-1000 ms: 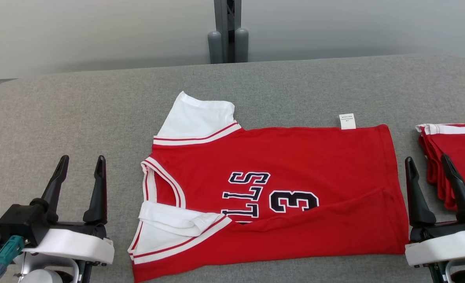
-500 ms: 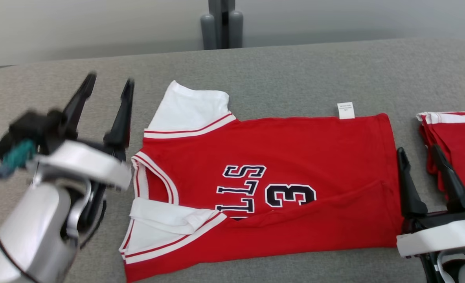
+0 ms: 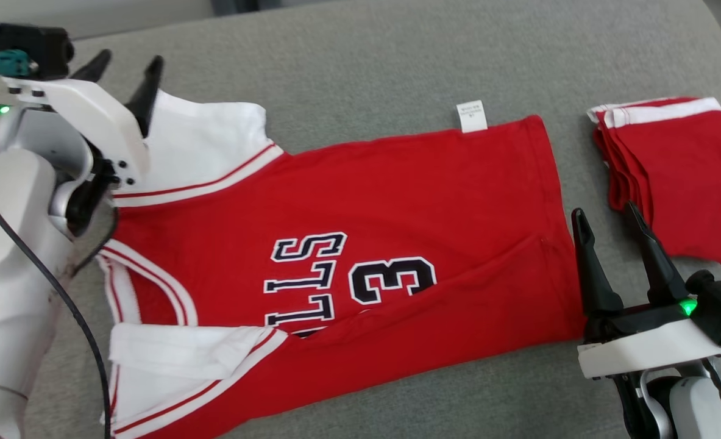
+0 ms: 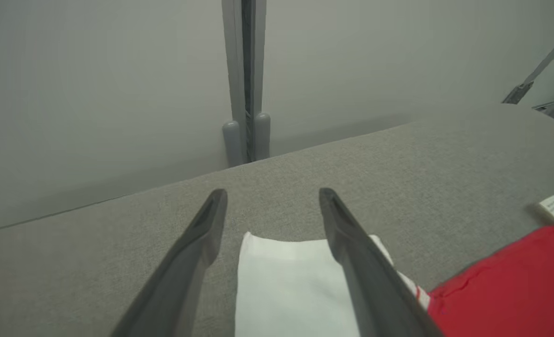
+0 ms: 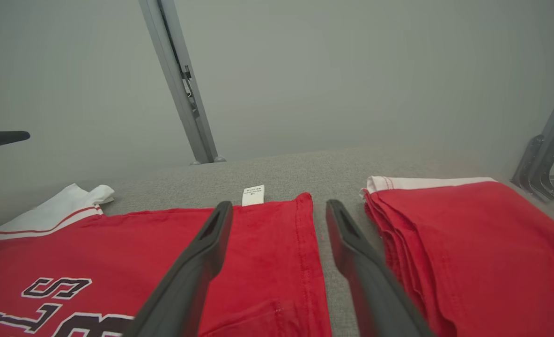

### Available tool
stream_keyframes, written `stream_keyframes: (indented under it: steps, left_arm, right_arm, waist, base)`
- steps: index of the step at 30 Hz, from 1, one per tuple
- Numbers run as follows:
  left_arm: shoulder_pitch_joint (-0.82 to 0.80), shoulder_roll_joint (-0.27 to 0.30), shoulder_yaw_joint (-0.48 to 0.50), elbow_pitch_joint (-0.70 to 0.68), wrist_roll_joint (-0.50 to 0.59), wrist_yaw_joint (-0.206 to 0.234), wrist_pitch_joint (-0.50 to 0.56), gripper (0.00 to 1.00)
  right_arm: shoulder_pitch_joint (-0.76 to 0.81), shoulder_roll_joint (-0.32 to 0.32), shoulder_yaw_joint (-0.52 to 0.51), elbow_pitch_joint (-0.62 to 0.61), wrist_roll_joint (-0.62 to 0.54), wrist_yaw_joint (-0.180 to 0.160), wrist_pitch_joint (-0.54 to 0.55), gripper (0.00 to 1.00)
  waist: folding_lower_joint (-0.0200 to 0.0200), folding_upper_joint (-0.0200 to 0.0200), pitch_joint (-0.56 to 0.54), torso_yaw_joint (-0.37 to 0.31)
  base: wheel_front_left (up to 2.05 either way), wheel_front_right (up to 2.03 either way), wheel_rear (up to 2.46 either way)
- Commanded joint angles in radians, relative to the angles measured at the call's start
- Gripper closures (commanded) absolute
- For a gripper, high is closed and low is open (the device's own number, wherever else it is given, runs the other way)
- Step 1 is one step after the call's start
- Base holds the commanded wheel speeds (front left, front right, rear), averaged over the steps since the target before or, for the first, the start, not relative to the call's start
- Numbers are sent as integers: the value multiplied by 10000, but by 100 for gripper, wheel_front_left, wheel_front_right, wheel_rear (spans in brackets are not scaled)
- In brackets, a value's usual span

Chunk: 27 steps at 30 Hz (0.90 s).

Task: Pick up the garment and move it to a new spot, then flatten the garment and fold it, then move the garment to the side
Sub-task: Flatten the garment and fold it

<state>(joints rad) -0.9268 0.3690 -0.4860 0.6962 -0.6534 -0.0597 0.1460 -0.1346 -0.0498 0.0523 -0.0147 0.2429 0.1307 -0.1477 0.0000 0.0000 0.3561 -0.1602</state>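
- Our right gripper (image 3: 605, 212) stands wide open and empty, just beside the hem of the red jersey (image 3: 397, 201).
- The jersey lies flat on the grey table (image 3: 366, 55); its folded near side hides part of the lettering.
- A folded red stack (image 3: 683, 177) lies apart, at the right.
- Our left gripper (image 3: 128, 58), wide open and empty, is over the far white sleeve (image 3: 208, 143); whether it touches, we cannot tell.

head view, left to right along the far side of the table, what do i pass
left gripper → white sleeve of the red jersey → white care label → stack of folded red garments
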Motion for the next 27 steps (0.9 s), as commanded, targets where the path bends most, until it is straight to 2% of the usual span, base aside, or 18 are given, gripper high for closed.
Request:
stream_keyframes:
  steps: [1, 8, 16, 17, 18, 23, 27]
  left_arm:
    - [-220, 116, -38, 321, 121, -84, -98, 0]
    - [-868, -1, -254, 2543, 217, -372, -505, 0]
    - [-1383, -146, -417, 3994, 82, -612, -841, 0]
    - [-1441, -177, -451, 4094, 58, -640, -837, 37]
    - [-1435, -238, -481, 4216, -14, -661, -729, 100]
    - [-1719, -318, -665, 4440, -77, -703, -1020, 100]
    - [-1903, -624, -863, 4456, -214, -702, -1110, 100]
  right_arm:
    - [-138, -31, 37, 69, 102, 1, -128, 0]
    - [-257, -33, 49, 371, 259, 1, -348, 0]
    - [-449, -35, 228, 488, 376, 1, -447, 0]
    - [-460, -33, 232, 507, 391, 1, -459, 0]
    - [-450, -33, 220, 523, 392, 1, -464, 0]
    - [-910, -54, 54, 595, 388, 1, -363, 0]
    - [-1893, -426, 71, 1081, 340, 2, -262, 0]
  waist:
    - [0, 0, 501, -482]
    - [0, 0, 1042, -778]
    - [0, 0, 1308, -956]
    - [0, 0, 1328, -962]
    - [0, 0, 1332, -963]
    - [0, 0, 1309, -827]
    - [0, 0, 1226, -589]
  base:
    - [0, 0, 0]
    - [0, 0, 0]
    - [0, 0, 0]
    - [0, 0, 0]
    - [0, 0, 0]
    - [0, 0, 0]
    - [0, 0, 0]
